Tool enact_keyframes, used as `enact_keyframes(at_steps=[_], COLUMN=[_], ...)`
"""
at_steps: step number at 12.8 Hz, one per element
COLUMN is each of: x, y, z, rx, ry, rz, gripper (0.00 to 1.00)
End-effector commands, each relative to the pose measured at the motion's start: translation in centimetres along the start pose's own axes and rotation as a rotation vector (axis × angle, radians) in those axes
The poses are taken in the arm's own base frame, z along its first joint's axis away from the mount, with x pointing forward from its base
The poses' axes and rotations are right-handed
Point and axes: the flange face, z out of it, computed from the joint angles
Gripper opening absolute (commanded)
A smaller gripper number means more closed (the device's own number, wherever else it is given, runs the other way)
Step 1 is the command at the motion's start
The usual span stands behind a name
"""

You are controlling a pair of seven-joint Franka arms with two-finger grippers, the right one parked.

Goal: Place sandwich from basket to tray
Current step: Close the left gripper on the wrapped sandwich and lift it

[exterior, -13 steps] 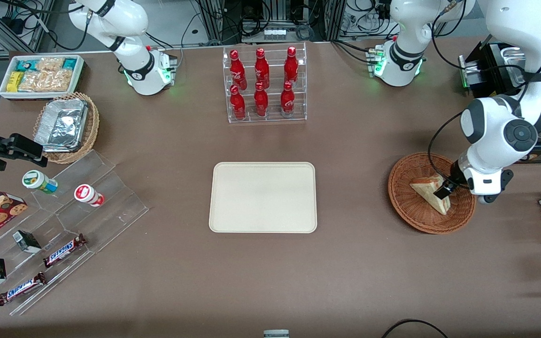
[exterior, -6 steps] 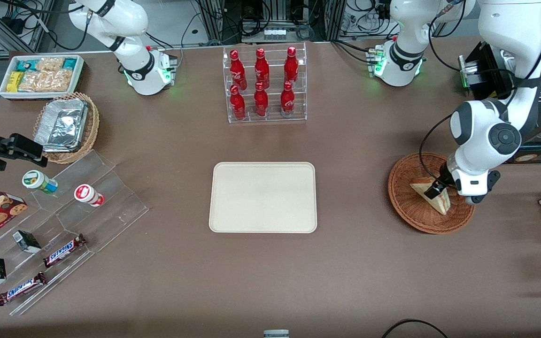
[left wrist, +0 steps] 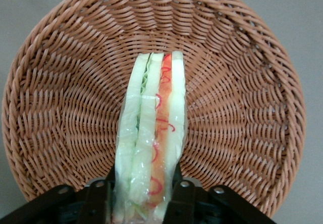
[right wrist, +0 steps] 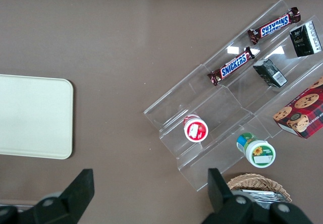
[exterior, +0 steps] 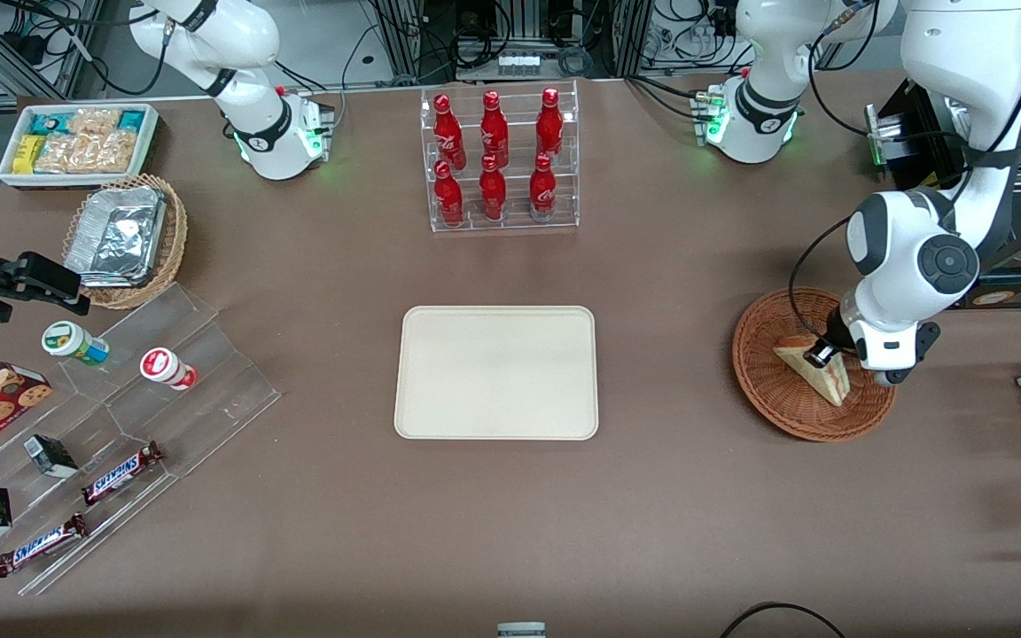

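**Gripper seated on sandwich, lift pending**

Brown tabletop (exterior: 697,496), cluttered at both ends, with lab racks and cabling past its farther edge. The tray (exterior: 496,372) sits mid-table and carries nothing. The basket (exterior: 767,390) lies toward the working arm's end, well apart from the tray.

Sandwich (exterior: 807,361) is in the basket, standing on edge. The wrist view shows its layered edge: white bread, green and red filling, under clear wrap (left wrist: 151,148).

Gripper (exterior: 821,356) is down in the basket at the sandwich's wide end. In the wrist view the black fingers (left wrist: 182,196) stand one on each face of the wedge, touching the wrap. I read this as the gripper pinching the sandwich, though how firmly is not clear.

Change over the last second: the wrist has drawn in toward the basket's middle and a little farther from the front camera, with the gripper now over the wedge's upper part rather than its outer edge. Between the last two front frames the shift is small, so the approach looks finished. The sandwich has barely moved and is not lifted.

Meaning for the task: the grasp is likely made; transfer not begun. Next would be a straight lift over the basket rim, then a sideways carry to the tray. Risk: the wrap is slick and the bread soft, so the wedge may slip or tilt.
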Motion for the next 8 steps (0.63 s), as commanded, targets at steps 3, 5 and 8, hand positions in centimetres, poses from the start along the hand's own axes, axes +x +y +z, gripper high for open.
enact_keyframes(at_steps=[3, 5, 8], x=[-1.5, -4.3, -11.4], y=[5.1, 8.5, 13.9], z=[-10.8, -15.9, -19.5], rx=[0.058, 0.081, 0.083], ry=[-0.03, -0.04, -0.033], rz=[0.071, 0.138, 0.289], gripper=[0.0, 0.0, 0.0])
